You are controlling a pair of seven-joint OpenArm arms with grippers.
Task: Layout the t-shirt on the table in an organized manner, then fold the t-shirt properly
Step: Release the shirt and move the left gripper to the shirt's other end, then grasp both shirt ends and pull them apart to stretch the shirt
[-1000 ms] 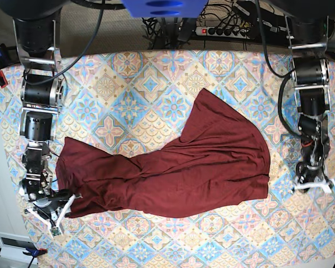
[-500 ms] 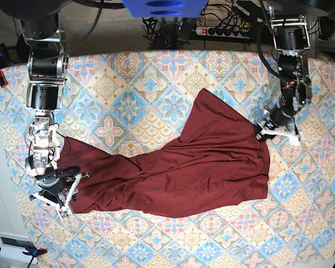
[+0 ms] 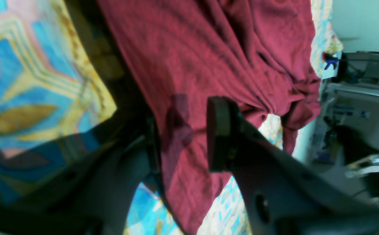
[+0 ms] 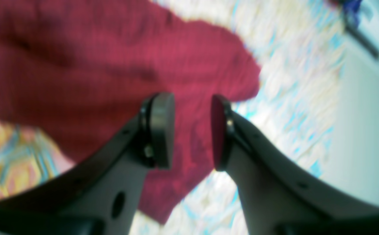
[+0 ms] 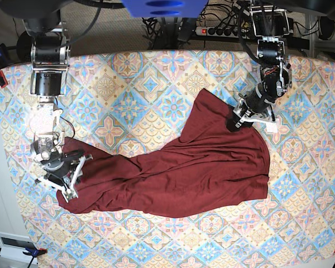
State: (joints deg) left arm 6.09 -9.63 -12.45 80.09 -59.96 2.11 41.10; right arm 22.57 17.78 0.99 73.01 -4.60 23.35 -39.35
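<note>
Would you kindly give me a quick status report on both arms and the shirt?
Left gripper and right gripper: jaws open over cloth. T-shirt rumpled on table, unfolded. Nothing in the way.

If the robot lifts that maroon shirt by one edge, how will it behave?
The t-shirt probably goes limp and drapes: it already lies in soft folds. It likely drags across the table rather than sliding as one piece, since it is bunched near the right hand. Little risk of rolling or breaking.
</note>
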